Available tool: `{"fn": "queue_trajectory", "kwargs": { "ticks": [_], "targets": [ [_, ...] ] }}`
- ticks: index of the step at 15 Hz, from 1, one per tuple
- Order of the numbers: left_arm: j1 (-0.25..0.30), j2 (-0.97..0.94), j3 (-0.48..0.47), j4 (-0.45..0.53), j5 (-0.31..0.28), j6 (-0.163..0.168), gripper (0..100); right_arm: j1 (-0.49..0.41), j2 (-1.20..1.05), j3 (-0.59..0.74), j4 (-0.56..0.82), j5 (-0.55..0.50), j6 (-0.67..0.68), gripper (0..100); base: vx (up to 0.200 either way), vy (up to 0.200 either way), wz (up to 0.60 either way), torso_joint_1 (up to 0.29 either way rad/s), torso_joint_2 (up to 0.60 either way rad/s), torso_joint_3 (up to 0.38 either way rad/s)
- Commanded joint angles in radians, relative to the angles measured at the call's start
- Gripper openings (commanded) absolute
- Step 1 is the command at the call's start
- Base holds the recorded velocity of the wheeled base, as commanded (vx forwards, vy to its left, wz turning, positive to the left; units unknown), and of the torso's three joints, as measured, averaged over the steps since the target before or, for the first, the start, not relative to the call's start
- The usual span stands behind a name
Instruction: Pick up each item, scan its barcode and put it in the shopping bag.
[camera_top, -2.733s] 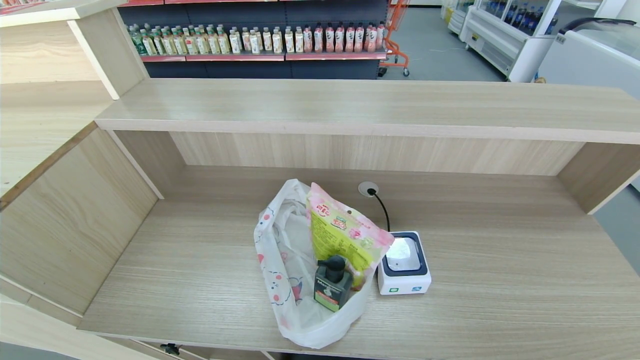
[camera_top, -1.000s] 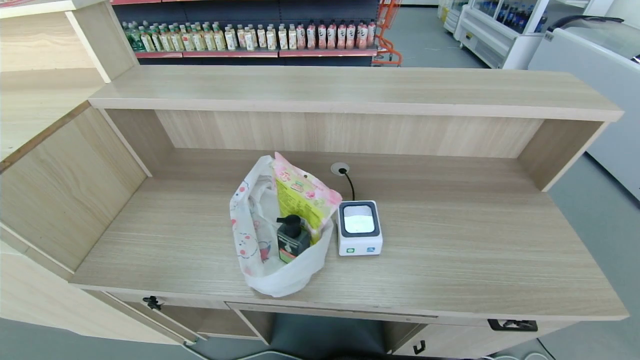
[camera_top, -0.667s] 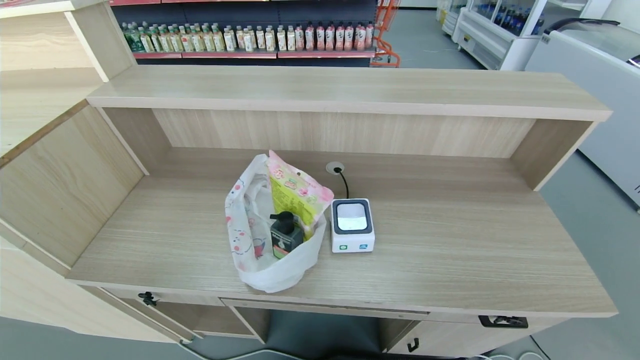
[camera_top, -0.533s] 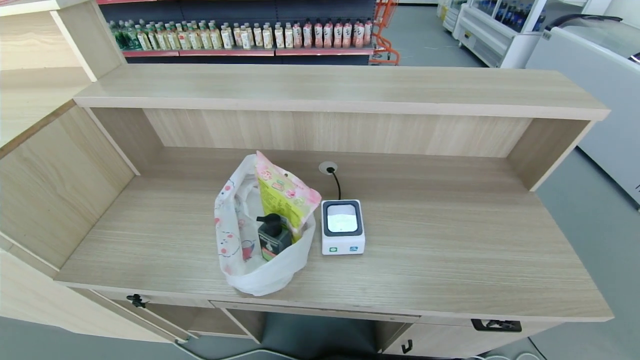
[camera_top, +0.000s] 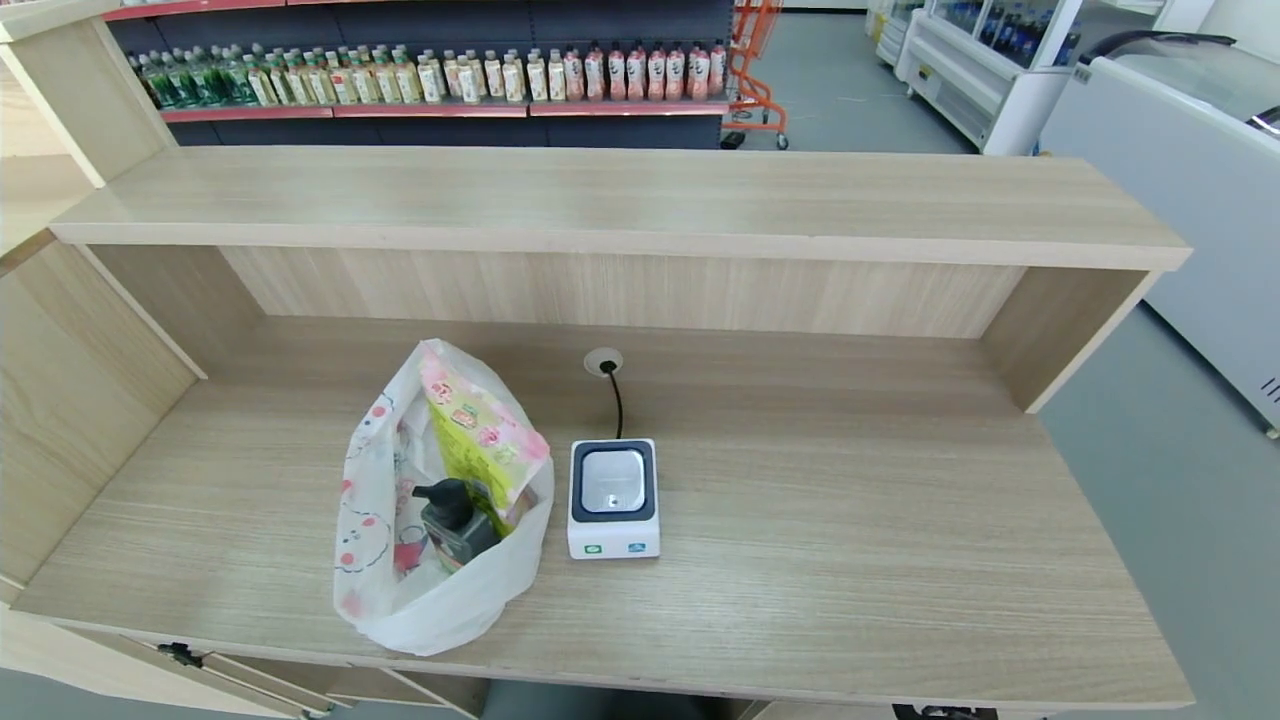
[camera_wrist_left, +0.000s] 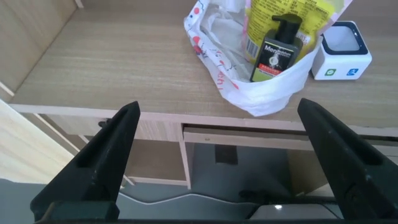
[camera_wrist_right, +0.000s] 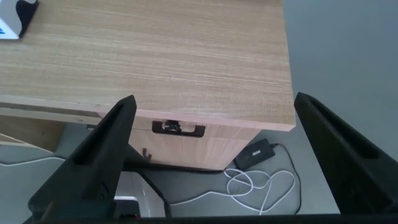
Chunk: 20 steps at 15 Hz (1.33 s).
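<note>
A white shopping bag (camera_top: 380, 590) with pink cartoon prints stands open on the wooden counter (camera_top: 850, 560). Inside it stand a dark pump bottle (camera_top: 452, 520) and a yellow and pink snack pouch (camera_top: 478, 438). The white barcode scanner (camera_top: 612, 497) sits just right of the bag, its cable running back to a hole in the counter. My left gripper (camera_wrist_left: 217, 162) hangs open below the counter's front edge, short of the bag (camera_wrist_left: 249, 93) and the bottle (camera_wrist_left: 273, 56). My right gripper (camera_wrist_right: 211, 162) is open too, off the counter's front right corner (camera_wrist_right: 273, 118).
A raised wooden ledge (camera_top: 620, 205) runs along the back of the counter, with side walls left and right. Drawers with a keyed lock (camera_wrist_right: 178, 128) sit under the front edge. Cables (camera_wrist_right: 261, 180) lie on the floor. Store shelves with bottles (camera_top: 430, 80) stand far behind.
The whole head view has shifted, so the camera moved: bag and scanner now sit further left in the picture. Bag, items and scanner keep their places on the counter.
</note>
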Motion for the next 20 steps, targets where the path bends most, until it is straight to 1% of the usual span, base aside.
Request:
{"fn": "queue_trajectory", "kwargs": {
  "ticks": [1, 7, 11, 16, 18, 19, 20],
  "targets": [
    [0.002, 0.000, 0.000, 0.000, 0.000, 0.002, 100, 0.002, 0.002, 0.000, 0.000, 0.001, -0.002, 100, 0.000, 0.000, 0.00, 0.000, 0.00, 0.000],
    [0.002, 0.000, 0.000, 0.000, 0.000, 0.000, 100, 0.002, 0.002, 0.000, 0.000, 0.001, 0.000, 100, 0.000, 0.000, 0.00, 0.000, 0.00, 0.000],
    [0.002, 0.000, 0.000, 0.000, 0.000, 0.006, 100, 0.002, 0.002, 0.000, 0.000, 0.001, 0.000, 100, 0.000, 0.000, 0.00, 0.000, 0.00, 0.000],
    [0.002, 0.001, 0.000, 0.000, 0.000, 0.006, 100, 0.002, 0.002, 0.000, 0.000, 0.001, 0.001, 100, 0.000, 0.000, 0.00, 0.000, 0.00, 0.000],
    [0.002, 0.000, 0.000, 0.000, 0.000, 0.006, 100, 0.002, 0.002, 0.000, 0.000, 0.001, 0.001, 100, 0.200, 0.200, 0.00, 0.002, 0.00, 0.002],
    [0.002, 0.000, 0.000, 0.000, 0.000, 0.006, 100, 0.002, 0.002, 0.000, 0.000, 0.001, 0.001, 100, 0.200, 0.000, 0.00, -0.022, 0.00, 0.007],
    [0.002, 0.000, 0.000, 0.000, 0.000, 0.005, 100, 0.002, 0.002, 0.000, 0.000, 0.001, 0.001, 100, 0.000, 0.000, 0.00, 0.000, 0.00, 0.000]
  ]
}}
